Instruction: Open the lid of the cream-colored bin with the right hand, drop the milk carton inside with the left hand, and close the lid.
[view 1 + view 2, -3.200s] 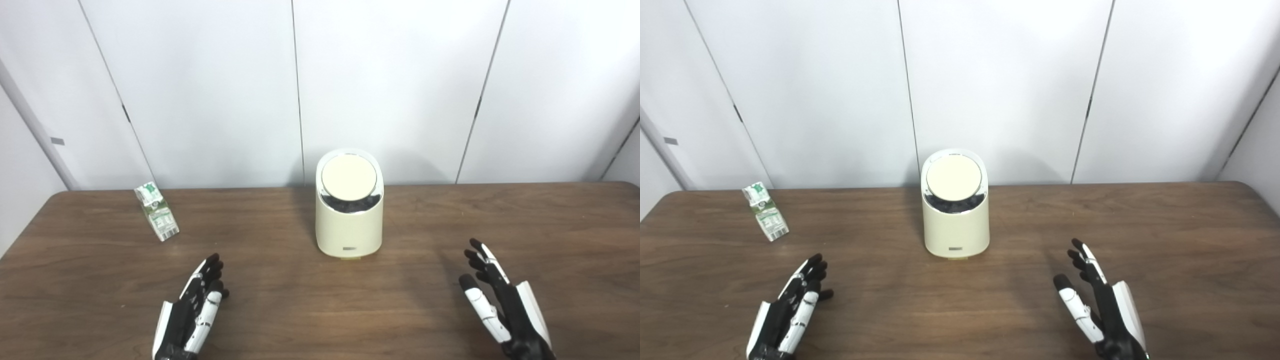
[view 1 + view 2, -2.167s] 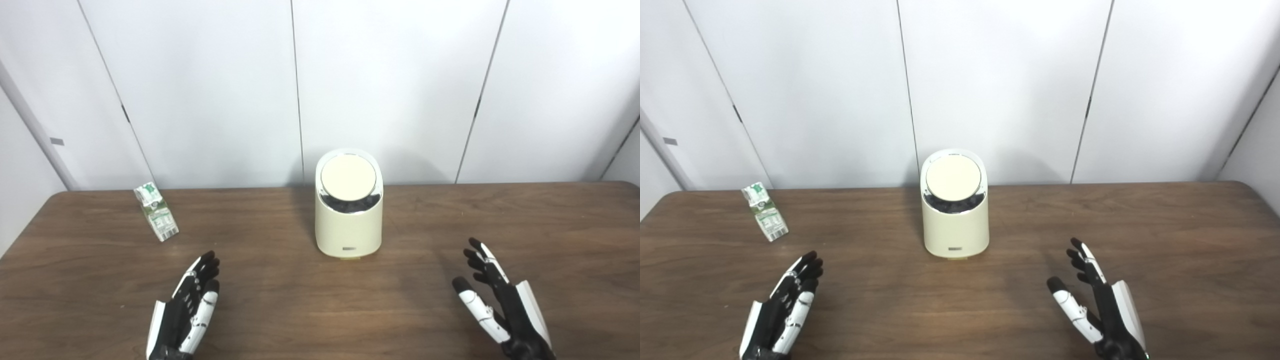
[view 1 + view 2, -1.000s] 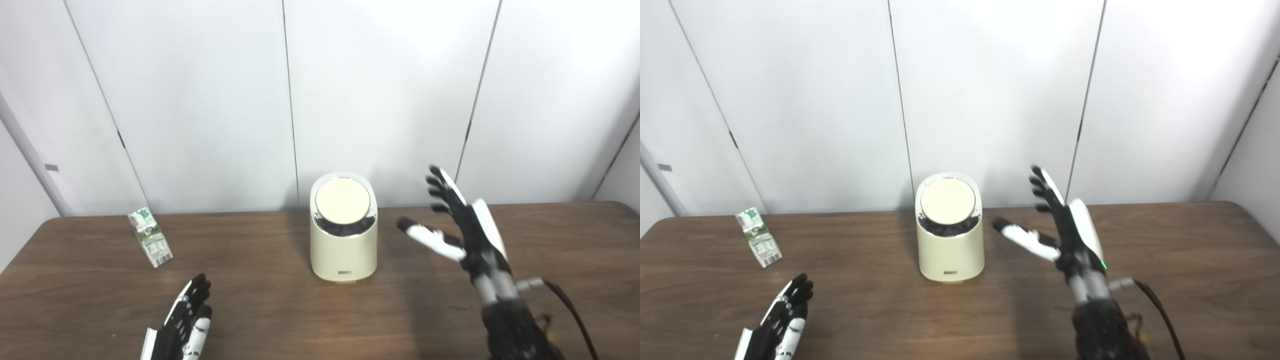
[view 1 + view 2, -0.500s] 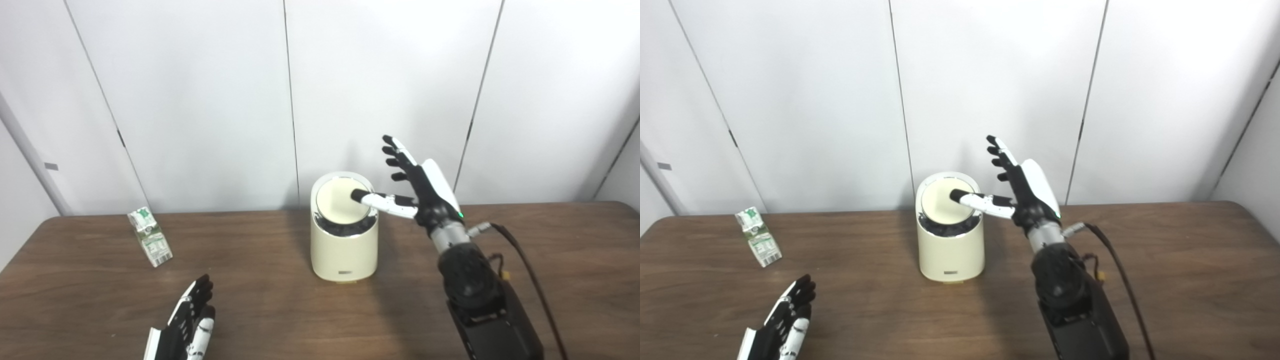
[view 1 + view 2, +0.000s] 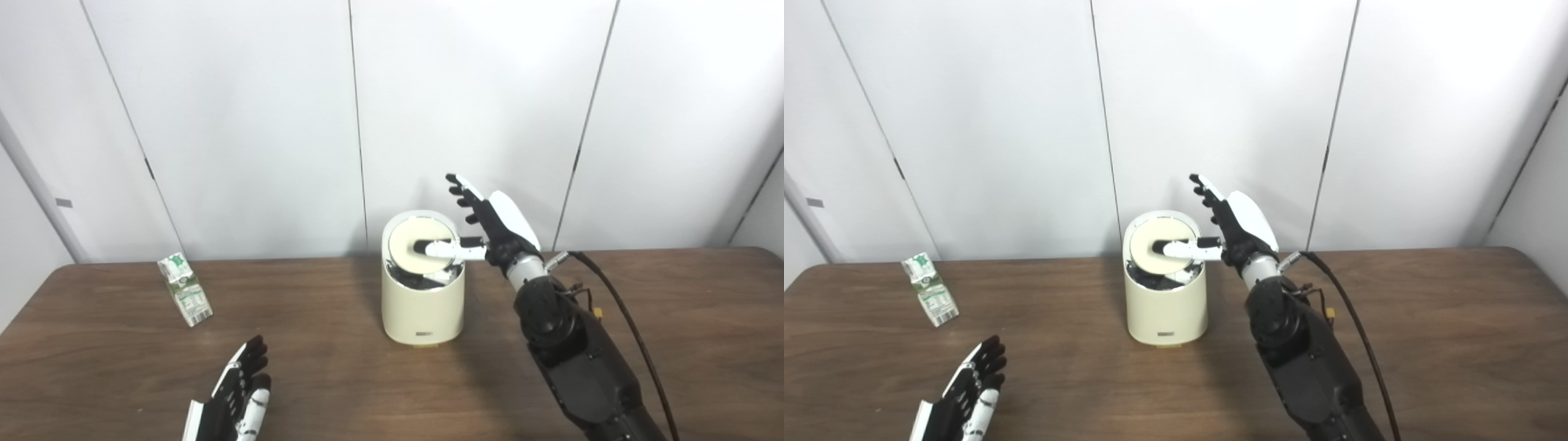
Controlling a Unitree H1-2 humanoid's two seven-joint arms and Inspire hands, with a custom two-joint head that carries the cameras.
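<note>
The cream-colored bin (image 5: pixel 421 306) stands at the middle of the wooden table (image 5: pixel 343 380), its round lid (image 5: pixel 411 251) tilted toward me. My right hand (image 5: pixel 490 223) is raised beside the bin's right rim, fingers spread upward, with its thumb lying across the lid's face. A small green-and-white milk carton (image 5: pixel 185 290) stands tilted at the far left of the table. My left hand (image 5: pixel 236 398) rests open near the front edge, well short of the carton and holding nothing.
White wall panels rise right behind the table's far edge, close behind the bin. My right forearm (image 5: pixel 576 361) and its black cable (image 5: pixel 631 331) stretch over the table to the right of the bin.
My right hand rose from the table to the bin, and its thumb now reaches further left over the lid. The left hand stays low. The camera tilted, shifting the scene down.
</note>
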